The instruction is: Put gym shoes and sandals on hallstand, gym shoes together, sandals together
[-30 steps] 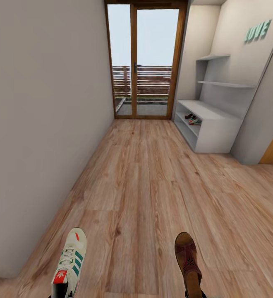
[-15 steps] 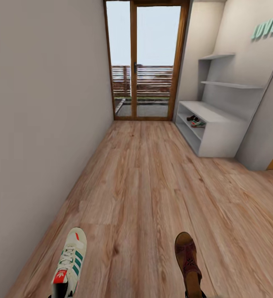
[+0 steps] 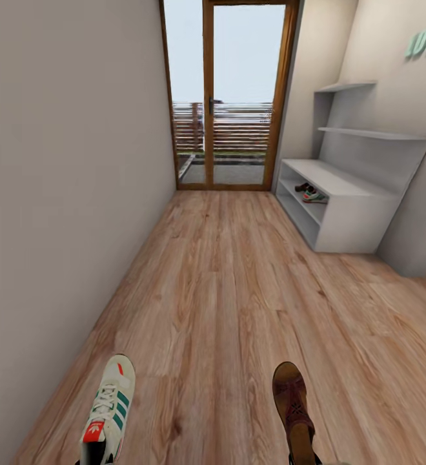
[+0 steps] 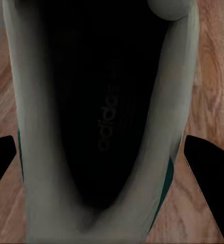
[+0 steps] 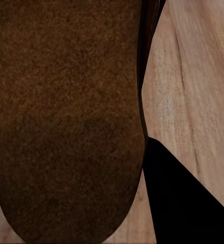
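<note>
Gym shoes, counted: two. One cream-white lace-up gym shoe with green side stripes sits at the lower left of the head view, toe pointing up the corridor, its heel cut off by the frame edge. In the left wrist view the same shoe lies directly between the two dark fingers of the left gripper, which flank its heel on either side; the dark insole faces the camera. The fingers appear closed against the heel walls, so this shoe is recorded as grasped. The second gym shoe rests far ahead of both grippers, inside the upper open shelf row of the pale grey hallstand with low bench and tall back panel.

Sandals, counted: two. One dark brown leather clog-style sandal with a perforated toe is at the lower right of the head view, toe forward. In the right wrist view its brown footbed lies close before the camera, with one dark finger of the right gripper beside it; whether that gripper is clamped on it cannot be determined. A second dark item, apparently the other sandal, lies touching or just beside the shelved gym shoe; detail is too small to confirm.

Both near shoes show against the light brown wood-plank corridor floor. Arm poses are out of frame.
</note>
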Robot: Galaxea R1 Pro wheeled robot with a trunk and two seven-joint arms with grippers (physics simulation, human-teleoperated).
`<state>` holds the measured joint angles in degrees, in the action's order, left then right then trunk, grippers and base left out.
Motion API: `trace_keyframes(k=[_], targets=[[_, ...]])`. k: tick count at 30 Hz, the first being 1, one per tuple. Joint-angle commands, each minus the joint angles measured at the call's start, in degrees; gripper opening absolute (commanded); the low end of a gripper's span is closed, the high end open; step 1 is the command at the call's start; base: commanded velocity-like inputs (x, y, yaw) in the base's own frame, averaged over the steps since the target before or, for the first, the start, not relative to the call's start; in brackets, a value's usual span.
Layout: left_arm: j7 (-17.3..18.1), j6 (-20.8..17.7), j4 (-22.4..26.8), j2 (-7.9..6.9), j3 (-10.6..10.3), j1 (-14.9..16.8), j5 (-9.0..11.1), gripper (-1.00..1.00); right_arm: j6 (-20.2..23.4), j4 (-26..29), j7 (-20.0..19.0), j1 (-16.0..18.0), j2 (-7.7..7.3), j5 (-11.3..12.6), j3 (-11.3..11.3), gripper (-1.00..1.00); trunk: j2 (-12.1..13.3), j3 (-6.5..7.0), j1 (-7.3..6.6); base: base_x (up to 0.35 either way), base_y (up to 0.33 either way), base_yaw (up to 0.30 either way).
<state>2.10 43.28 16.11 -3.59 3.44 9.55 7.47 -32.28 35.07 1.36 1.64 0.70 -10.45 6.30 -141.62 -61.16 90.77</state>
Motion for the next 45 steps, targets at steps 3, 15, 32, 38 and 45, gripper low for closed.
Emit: trace_keyframes(k=[3, 15, 32, 38, 45], targets=[[0.26, 0.14, -0.03, -0.01, 0.07, 0.05, 0.27, -1.00, -0.15, -0.01, -0.02, 0.00, 0.08, -0.45, 0.29, -1.00, -0.02, -0.05, 0.02, 0.338, 0.000, 0.000], [0.34, 0.14, -0.18, -0.01, 0.02, 0.03, 0.23, -1.00, -0.15, -0.06, -0.01, 0.02, 0.09, -0.45, 0.29, -1.00, -0.02, -0.05, 0.02, 0.338, 0.000, 0.000], [0.28, 0.14, -0.29, -0.02, 0.07, 0.03, 0.26, -1.00, -0.15, -0.09, -0.02, 0.02, 0.06, -0.45, 0.29, -1.00, -0.02, -0.05, 0.02, 0.339, 0.000, 0.000], [0.34, 0.14, -0.29, -0.02, 0.01, 0.03, 0.24, -1.00, -0.10, -0.09, -0.03, 0.01, -0.10, -0.45, 0.29, -1.00, -0.02, -0.05, 0.02, 0.339, 0.000, 0.000], [0.36, 0.14, -0.32, 0.01, 0.00, 0.03, 0.18, -1.00, -0.07, -0.07, -0.04, 0.03, -0.17, -0.45, 0.36, -1.00, -0.02, -0.05, 0.02, 0.339, 0.000, 0.000]])
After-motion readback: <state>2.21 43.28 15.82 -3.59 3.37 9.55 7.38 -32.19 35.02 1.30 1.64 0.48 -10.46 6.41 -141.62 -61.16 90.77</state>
